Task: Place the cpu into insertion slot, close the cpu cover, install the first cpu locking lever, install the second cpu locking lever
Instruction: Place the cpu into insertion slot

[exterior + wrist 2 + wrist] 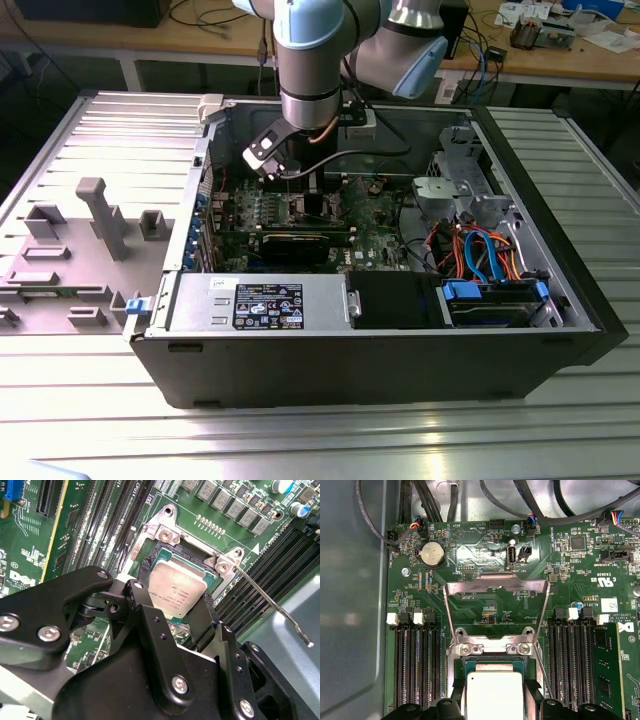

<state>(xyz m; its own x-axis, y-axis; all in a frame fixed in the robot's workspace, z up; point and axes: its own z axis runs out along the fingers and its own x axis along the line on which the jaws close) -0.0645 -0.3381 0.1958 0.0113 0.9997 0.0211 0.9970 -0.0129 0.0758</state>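
cpu cover (495, 585) flipped open, mem slots (415, 670) flanking both sides

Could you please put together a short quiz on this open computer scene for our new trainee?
1. True or false: the thin square silver metal cpu cover is closed over the small square metal-rimmed insertion slot.
2. Multiple choice: what do the jaws of the black gripper hold? A) a round silver coin battery; B) the flat square silver-topped cpu; C) a long narrow memory stick.
3. Fill in: in the exterior view, the blue and orange cables inside the open black computer case lie toward that view's ____.

Key: 1 false, the cover is swung open; 2 B; 3 right.
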